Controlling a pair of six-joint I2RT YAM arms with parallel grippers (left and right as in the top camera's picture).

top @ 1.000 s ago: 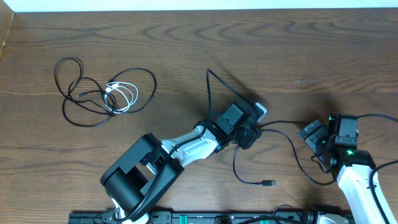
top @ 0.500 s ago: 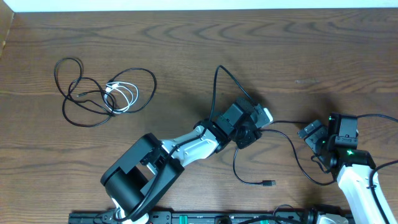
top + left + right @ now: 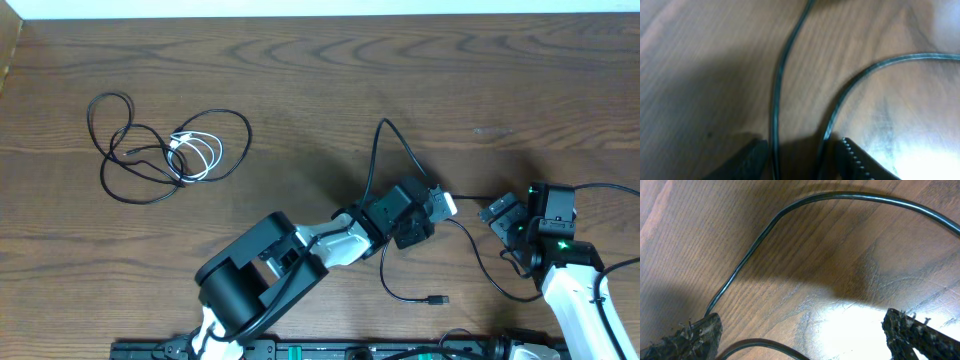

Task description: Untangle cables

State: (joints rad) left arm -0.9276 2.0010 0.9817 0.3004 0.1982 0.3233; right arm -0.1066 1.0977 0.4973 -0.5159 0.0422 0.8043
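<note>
A thin black cable (image 3: pixel 374 160) loops right from under my left gripper (image 3: pixel 443 205), its small plug (image 3: pixel 435 299) end lying below the gripper in the overhead view. In the left wrist view two strands of this black cable (image 3: pixel 776 85) pass between the parted fingers of my left gripper (image 3: pixel 802 160), low over the wood. My right gripper (image 3: pixel 495 213) sits just right of it. In the right wrist view my right gripper (image 3: pixel 805 335) is wide open, with the black cable (image 3: pixel 840 196) arcing ahead of it and another strand low between its fingers. A second black cable (image 3: pixel 130 195) lies tangled with the white cable (image 3: pixel 200 152) at far left.
The wooden table (image 3: pixel 300 80) has a raised edge at far left. The left arm's body (image 3: pixel 260 275) lies across the front middle. Thicker robot wires run beside the right arm (image 3: pixel 570 280).
My left gripper has moved right toward the right gripper, and the arm's own wire loop has shifted right with it, and the black cable's plug end slightly. The right arm and the far-left tangle have not moved.
</note>
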